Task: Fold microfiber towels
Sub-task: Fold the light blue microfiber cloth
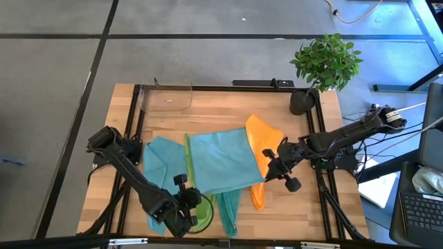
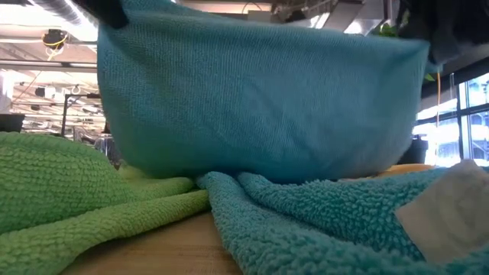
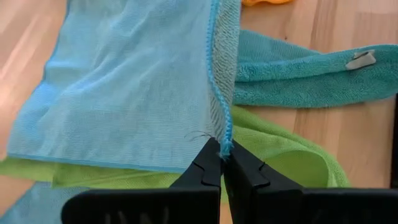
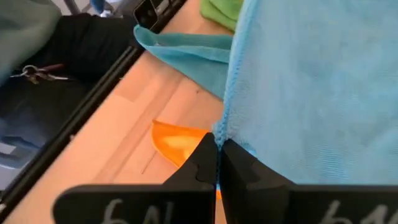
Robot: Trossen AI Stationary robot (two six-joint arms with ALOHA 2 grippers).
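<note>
Wooden plank surface (image 1: 228, 111), black-framed. Left hand (image 3: 221, 163) and right hand (image 4: 217, 155) each pinch a hemmed corner of the light blue towel (image 1: 221, 162), thin fine-knit, stretched flat at centre. Fuzzy teal towel (image 1: 228, 207) at 6 o'clock, lime green towel (image 2: 69, 191) crumpled beside it, orange towel (image 1: 261, 142) at 3 o'clock.

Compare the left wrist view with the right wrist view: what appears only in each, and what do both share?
Only the left wrist view shows the teal towel's white tag, and the left claw shut on a corner of the light blue towel. Only the right wrist view shows the right claw shut on that towel's edge. Both share the light blue towel, the teal towel, the lime green towel, the orange towel and the table's black frame edge.
</note>
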